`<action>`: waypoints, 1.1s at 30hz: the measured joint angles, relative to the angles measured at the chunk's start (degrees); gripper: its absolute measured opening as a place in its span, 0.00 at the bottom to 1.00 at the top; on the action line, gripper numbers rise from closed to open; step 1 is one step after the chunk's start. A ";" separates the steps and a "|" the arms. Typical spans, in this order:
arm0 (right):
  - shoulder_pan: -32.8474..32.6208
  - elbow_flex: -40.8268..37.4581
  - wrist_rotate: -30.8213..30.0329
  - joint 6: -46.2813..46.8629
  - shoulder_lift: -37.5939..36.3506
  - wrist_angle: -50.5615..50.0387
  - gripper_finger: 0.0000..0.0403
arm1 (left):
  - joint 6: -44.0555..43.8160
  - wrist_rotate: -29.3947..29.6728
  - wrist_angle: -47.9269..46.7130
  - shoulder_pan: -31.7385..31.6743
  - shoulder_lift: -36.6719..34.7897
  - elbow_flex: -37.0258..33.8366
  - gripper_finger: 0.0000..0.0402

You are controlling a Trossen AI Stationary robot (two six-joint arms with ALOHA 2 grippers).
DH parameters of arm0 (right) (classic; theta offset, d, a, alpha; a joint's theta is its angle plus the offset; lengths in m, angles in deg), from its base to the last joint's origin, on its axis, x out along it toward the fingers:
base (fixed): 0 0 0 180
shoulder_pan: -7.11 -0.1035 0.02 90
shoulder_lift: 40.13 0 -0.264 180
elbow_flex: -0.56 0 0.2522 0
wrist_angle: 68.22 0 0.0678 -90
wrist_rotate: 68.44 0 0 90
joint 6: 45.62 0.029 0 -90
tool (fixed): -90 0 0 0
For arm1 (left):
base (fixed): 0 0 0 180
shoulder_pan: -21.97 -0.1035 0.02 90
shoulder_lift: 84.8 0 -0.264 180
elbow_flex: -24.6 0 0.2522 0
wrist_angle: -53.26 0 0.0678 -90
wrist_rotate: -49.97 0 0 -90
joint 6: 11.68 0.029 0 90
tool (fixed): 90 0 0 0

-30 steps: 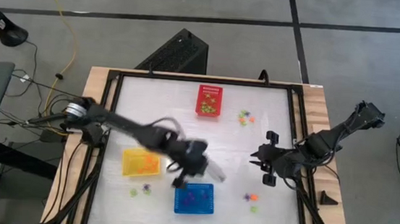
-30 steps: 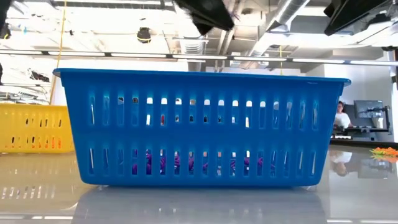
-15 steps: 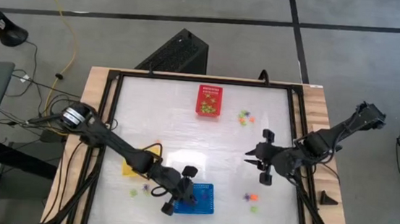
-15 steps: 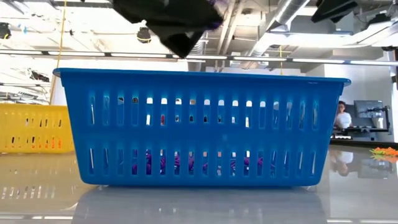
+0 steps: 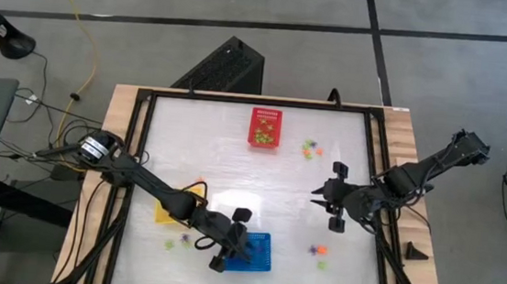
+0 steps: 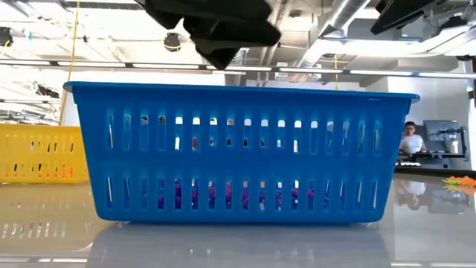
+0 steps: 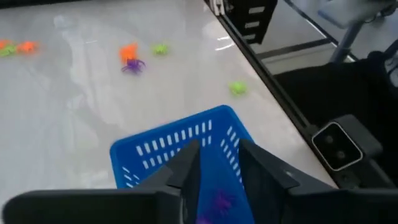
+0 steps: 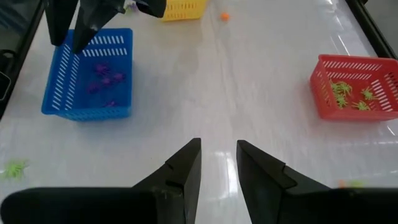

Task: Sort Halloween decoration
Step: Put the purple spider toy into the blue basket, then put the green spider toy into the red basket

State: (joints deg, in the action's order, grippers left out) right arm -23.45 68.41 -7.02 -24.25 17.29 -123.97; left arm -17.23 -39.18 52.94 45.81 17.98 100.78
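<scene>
Left claw (image 5: 232,240), fingers apart and empty, hangs over blue basket (image 5: 253,251) holding purple trinkets (image 8: 102,78).

no readable text, no labels, no brand marks, no numbers, no signs in any view

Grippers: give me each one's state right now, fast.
Left gripper: open, holding nothing, over the blue basket.
Right gripper: open, empty, hovering above the bare table.
</scene>
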 joint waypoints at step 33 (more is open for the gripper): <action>-0.01 0.00 0.04 1.12 0.00 1.36 0.33 | -42.17 -18.07 -62.79 8.48 -9.81 1.52 0.29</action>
State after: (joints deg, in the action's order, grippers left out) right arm -23.45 68.41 -6.98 -23.13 17.29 -122.62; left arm -59.40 -57.25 -9.85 54.28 8.17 102.30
